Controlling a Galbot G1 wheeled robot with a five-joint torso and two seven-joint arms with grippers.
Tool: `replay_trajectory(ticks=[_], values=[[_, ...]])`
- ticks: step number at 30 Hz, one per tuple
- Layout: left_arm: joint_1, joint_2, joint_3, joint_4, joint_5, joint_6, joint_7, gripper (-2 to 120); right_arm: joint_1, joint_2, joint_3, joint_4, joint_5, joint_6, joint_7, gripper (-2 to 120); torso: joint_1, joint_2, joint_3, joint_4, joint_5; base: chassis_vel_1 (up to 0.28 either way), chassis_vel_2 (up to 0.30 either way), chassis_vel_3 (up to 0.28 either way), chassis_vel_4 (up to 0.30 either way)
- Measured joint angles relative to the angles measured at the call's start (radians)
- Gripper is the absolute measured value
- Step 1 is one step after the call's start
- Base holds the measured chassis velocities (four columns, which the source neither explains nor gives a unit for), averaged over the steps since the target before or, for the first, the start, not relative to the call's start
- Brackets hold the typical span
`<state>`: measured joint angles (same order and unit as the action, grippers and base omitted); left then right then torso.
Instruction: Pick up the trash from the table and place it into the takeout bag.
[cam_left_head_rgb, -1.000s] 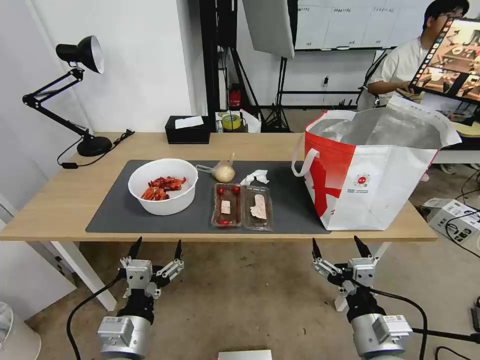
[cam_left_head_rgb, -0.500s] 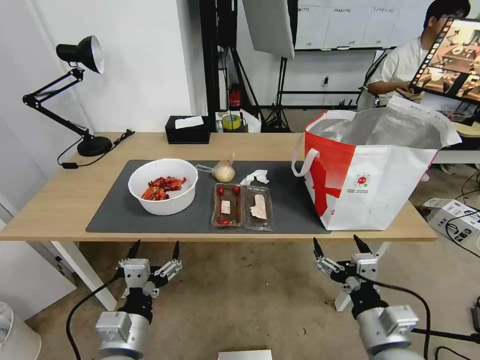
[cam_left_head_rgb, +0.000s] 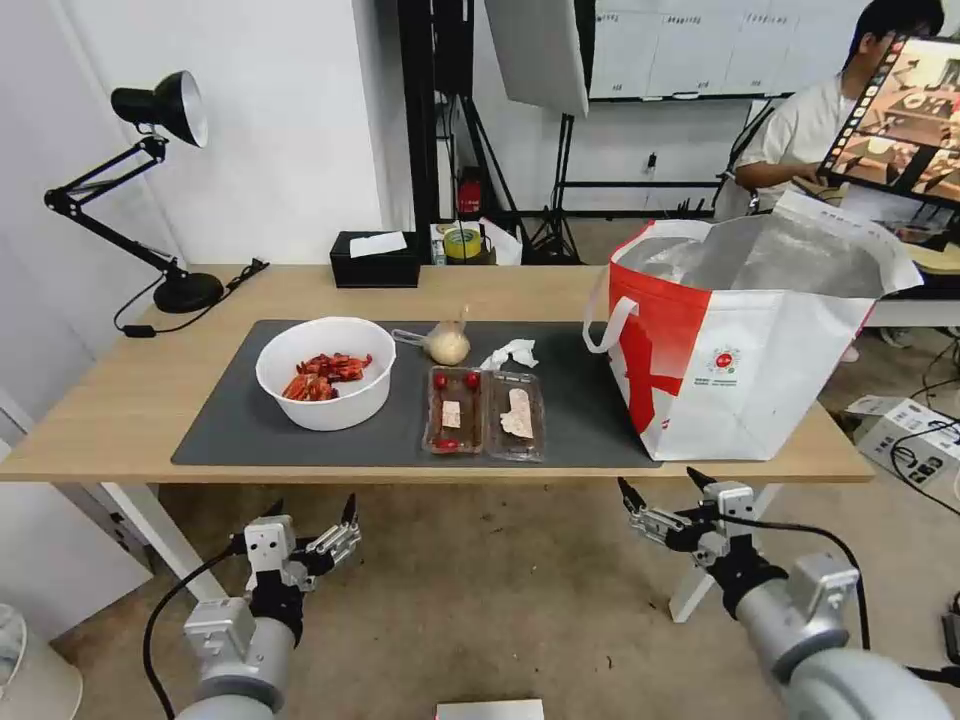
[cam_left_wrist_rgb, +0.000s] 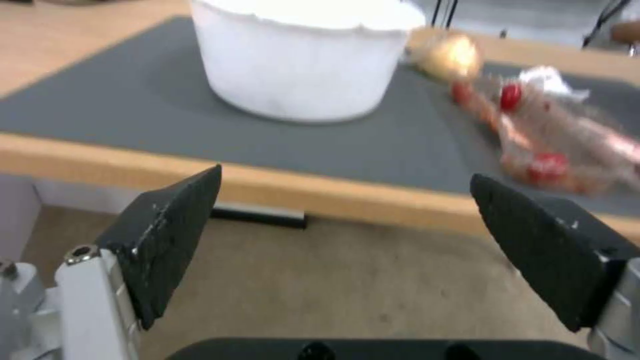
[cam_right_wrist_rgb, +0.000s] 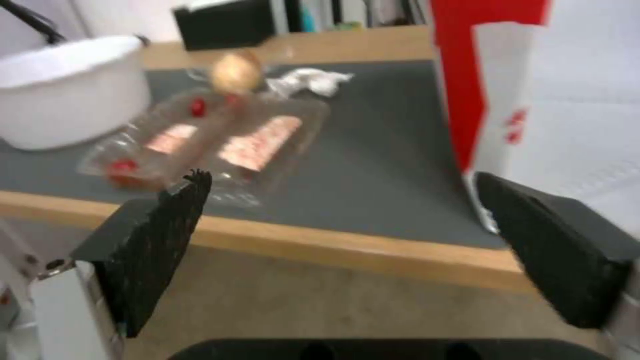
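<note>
On the table's (cam_left_head_rgb: 120, 410) dark grey mat (cam_left_head_rgb: 230, 420) lies the trash: a white bowl of red crayfish shells (cam_left_head_rgb: 326, 385), a clear clamshell box with cherry tomatoes (cam_left_head_rgb: 485, 412), a crumpled tissue (cam_left_head_rgb: 510, 353) and a small bag of beige food (cam_left_head_rgb: 448, 343). At the table's right end the red-and-white takeout bag (cam_left_head_rgb: 740, 340) stands open. Both grippers hover below the front edge, open and empty. My left gripper (cam_left_head_rgb: 312, 505) (cam_left_wrist_rgb: 345, 176) faces the bowl (cam_left_wrist_rgb: 300, 60). My right gripper (cam_left_head_rgb: 657, 478) (cam_right_wrist_rgb: 341, 176) faces the clamshell (cam_right_wrist_rgb: 213, 137) and the bag's side (cam_right_wrist_rgb: 553, 95).
A black desk lamp (cam_left_head_rgb: 160, 190) stands at the back left and a black tissue box (cam_left_head_rgb: 375, 260) at the back middle. White table legs (cam_left_head_rgb: 160, 540) run down near each gripper. A cardboard box (cam_left_head_rgb: 905, 430) and cables lie on the floor to the right.
My left gripper has sunk a little lower. The right arm has swung outward and tilted, its fingers now pointing up and left toward the table edge. The table's things have not moved.
</note>
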<state>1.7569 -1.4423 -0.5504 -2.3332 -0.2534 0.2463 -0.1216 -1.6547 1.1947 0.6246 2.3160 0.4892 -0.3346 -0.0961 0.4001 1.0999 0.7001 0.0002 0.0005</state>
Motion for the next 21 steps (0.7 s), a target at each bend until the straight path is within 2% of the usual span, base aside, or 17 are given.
replay_trajectory(ticks=[8,21], values=[[-0.004,0.000,0.000,0.011,-0.006,-0.068,0.026,100,0.010,0.005,-0.012,-0.006,0.013,0.066,-0.019,100,0.000,0.000,0.000,-0.0002,-0.0006,0.000,0.000,0.000,0.000],[-0.011,-0.002,0.002,0.023,-0.006,-0.083,0.035,100,0.023,0.016,-0.029,-0.023,0.008,0.076,-0.016,100,0.000,0.000,0.000,-0.0002,-0.0005,0.000,0.000,0.000,0.000]])
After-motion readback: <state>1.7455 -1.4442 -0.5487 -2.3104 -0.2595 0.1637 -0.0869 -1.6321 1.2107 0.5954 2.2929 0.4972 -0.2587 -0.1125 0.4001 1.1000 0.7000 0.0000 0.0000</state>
